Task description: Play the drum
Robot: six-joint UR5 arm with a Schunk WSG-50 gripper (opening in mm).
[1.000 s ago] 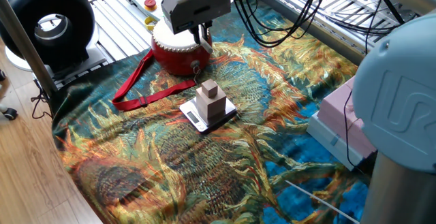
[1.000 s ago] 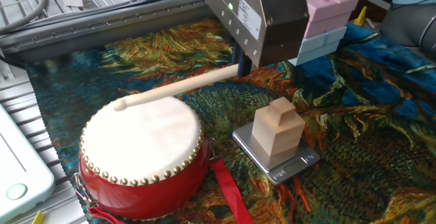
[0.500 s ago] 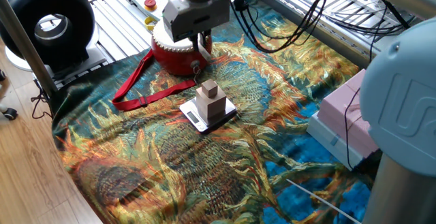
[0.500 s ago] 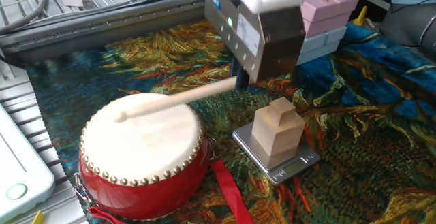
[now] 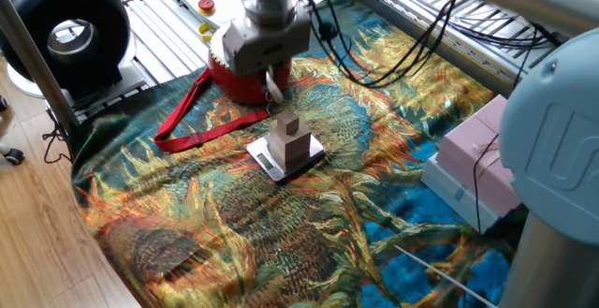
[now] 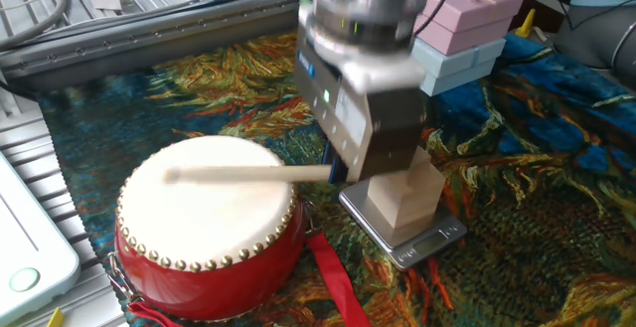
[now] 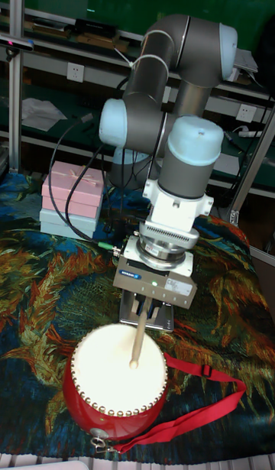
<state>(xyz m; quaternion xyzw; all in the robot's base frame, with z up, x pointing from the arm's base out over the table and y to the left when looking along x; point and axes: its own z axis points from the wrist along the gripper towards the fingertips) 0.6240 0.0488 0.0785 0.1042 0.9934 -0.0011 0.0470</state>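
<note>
The drum [image 6: 204, 243] has a red barrel and a cream skin and stands at the cloth's back edge. It also shows in the tall fixed view [image 7: 118, 378], and half hidden behind the gripper in one fixed view [image 5: 232, 81]. Its red strap [image 5: 201, 125] trails across the cloth. My gripper [image 6: 338, 173] hangs beside the drum, shut on a pale wooden drumstick [image 6: 248, 174]. The drumstick [image 7: 137, 338] lies nearly level across the skin, its tip near the middle, seemingly touching. In the tall fixed view the gripper [image 7: 153, 313] sits just behind the drum.
A wooden block [image 6: 409, 196] stands on a small scale [image 6: 407, 240] right beside the gripper. Pink and pale-blue boxes [image 6: 467, 14] are stacked further off. A black ring-shaped fan [image 5: 65, 27] stands at the far left. A patterned cloth [image 5: 281, 224] covers the table.
The gripper has dropped lower and shifted toward the wooden block. The drumstick swung down from a raised tilt to lie level on the drum skin.
</note>
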